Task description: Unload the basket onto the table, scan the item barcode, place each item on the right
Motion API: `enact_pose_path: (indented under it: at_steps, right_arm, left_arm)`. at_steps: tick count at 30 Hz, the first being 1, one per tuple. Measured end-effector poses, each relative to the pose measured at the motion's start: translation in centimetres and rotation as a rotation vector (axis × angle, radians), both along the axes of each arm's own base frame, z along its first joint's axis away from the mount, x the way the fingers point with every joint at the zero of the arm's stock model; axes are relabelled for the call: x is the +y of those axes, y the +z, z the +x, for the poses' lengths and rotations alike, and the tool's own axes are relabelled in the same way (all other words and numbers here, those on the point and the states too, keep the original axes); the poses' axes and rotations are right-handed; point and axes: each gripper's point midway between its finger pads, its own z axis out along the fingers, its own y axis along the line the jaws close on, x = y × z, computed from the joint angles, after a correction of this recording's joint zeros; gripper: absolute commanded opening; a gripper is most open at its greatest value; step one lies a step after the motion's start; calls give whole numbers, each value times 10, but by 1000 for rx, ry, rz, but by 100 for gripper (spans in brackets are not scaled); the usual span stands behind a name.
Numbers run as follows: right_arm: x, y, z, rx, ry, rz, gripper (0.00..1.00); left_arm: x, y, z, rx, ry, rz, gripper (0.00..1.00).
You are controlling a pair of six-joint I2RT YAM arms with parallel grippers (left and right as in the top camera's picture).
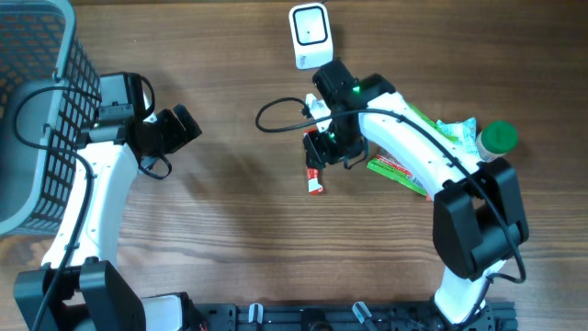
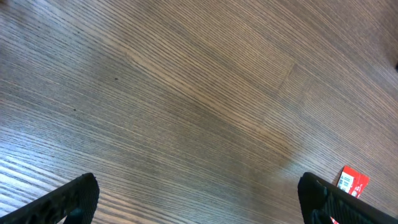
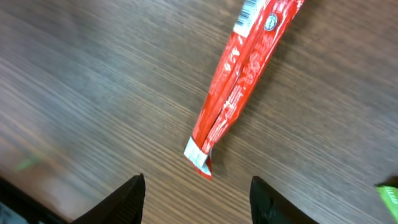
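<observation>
1. Table (image 1: 230, 239): wood-grain top on which everything listed stands.
2. Basket (image 1: 37, 110): grey mesh, far left, beside the left arm; probably kept there to take scanned goods.
3. Left gripper (image 1: 176, 129): held above bare wood left of centre, jaws spread wide, nothing between them. It is judged to be parked clear of the working area.
4. Right gripper (image 1: 320, 152): poised over the middle of the red packet, jaws parted, nothing clamped. The packet's end is seen on the wood just beyond the fingertips (image 3: 134, 198).
5. Scanner (image 1: 310, 35): white, far centre, just beyond the right gripper, so an item need only be carried a short way to it.
6. Bottle (image 1: 496, 138): green cap, far right, among a heap of wrappers.
7. Green packets (image 1: 397, 168): right of centre, partly under the right arm.
8. Red packet (image 3: 239, 87): slim stick, flat on the table at centre, barcode panel at one end facing up. It is judged to be the item for scanning.
</observation>
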Motion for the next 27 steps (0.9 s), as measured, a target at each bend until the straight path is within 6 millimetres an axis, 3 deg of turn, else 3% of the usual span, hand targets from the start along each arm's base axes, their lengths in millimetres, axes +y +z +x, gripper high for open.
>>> enact_pose_path:
  at_steps: [8, 12, 14, 19, 27]
  right_arm:
    - [-4, -48, -8, 4, -99, 14, 51]
    - [-7, -60, -14, 19, -136, 10, 48]
    - [-5, -60, -13, 16, -144, 25, 42]
    - [1, -62, -15, 24, -157, 67, 4]
    - [3, -57, -15, 16, -113, 99, 4]
  left_arm:
    - [0, 0, 0, 0, 0, 0, 100]
    - [0, 0, 0, 0, -1, 0, 100]
    - [0, 0, 0, 0, 0, 0, 100]
    - [0, 0, 0, 0, 0, 0, 100]
    - [0, 0, 0, 0, -1, 0, 100]
